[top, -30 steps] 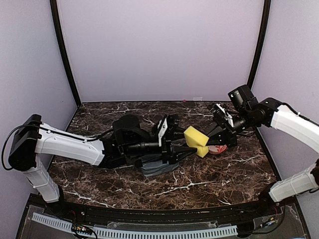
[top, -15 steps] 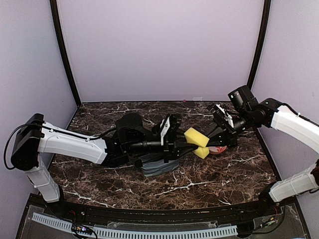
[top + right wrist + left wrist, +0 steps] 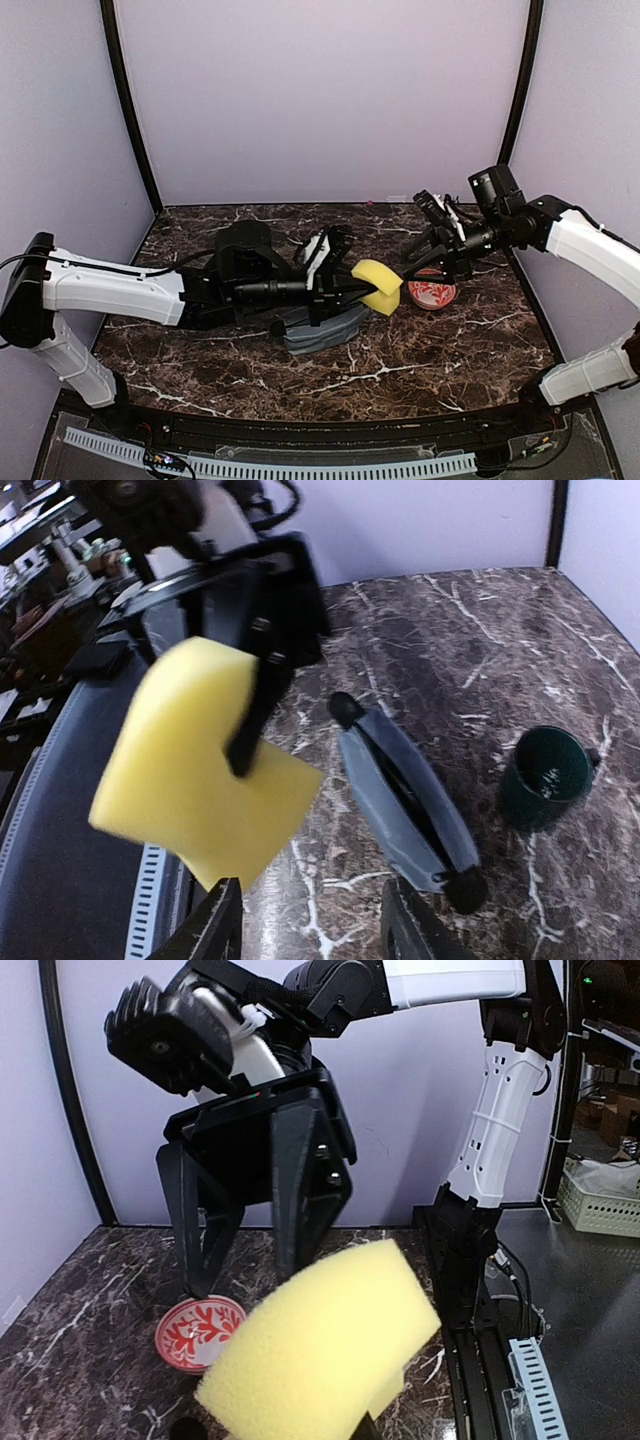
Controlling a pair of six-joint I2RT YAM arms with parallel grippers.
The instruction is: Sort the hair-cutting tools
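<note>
above the marble-patterned worktop [image 3: 450, 350], the left tool [image 3: 358, 288] clamps a yellow sponge [image 3: 378, 285] and holds it in mid-air, clear of the surface. the right tool [image 3: 245, 1278] faces it from close by, jaws parted to a middling width with nothing between them. a grey zip pouch [image 3: 405, 805] lies flat beneath the left arm. a dark green cup [image 3: 545, 773] stands upright well beyond the pouch, and a round red-and-white plate [image 3: 433, 294] sits below the right tool, with nothing visible on it.

none of the hair-cutting tools can be made out in any view: no scissors, comb or clipper shows on the open worktop, on the plate or in the cup's mouth. whether they lie inside the pouch or are hidden under the left arm cannot be told from where i stand. so the sorting cannot be judged finished. the sponge is no cutting tool, and it looks as though it must be set aside before any further sorting can be checked.
</note>
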